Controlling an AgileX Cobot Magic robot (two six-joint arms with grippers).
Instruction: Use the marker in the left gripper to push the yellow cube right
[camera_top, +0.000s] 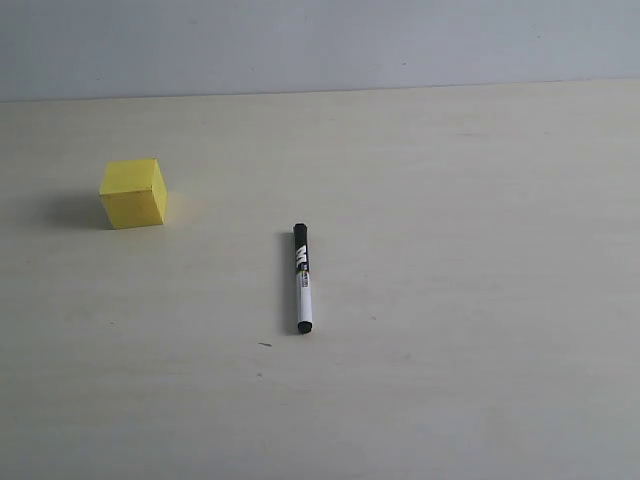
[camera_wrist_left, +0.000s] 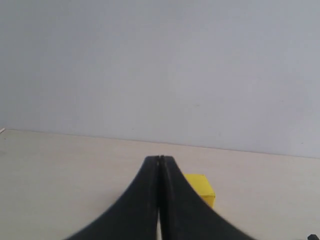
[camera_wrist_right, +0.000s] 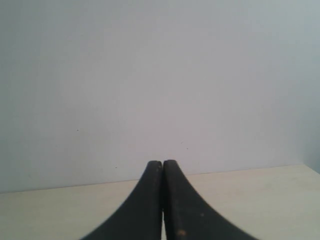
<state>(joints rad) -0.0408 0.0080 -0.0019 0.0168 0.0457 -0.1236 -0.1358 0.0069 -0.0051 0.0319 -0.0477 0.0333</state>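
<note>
The yellow cube sits on the pale table at the left of the exterior view. The marker lies loose on the table near the middle, black cap toward the back, nothing touching it. Neither arm shows in the exterior view. In the left wrist view my left gripper is shut with nothing between its fingers, and the yellow cube peeks out just behind one finger. A black speck at that view's corner may be the marker's tip. My right gripper is shut and empty, facing the wall.
The pale wooden table meets a plain grey-white wall at the back. A small dark mark lies on the tabletop in front of the marker.
</note>
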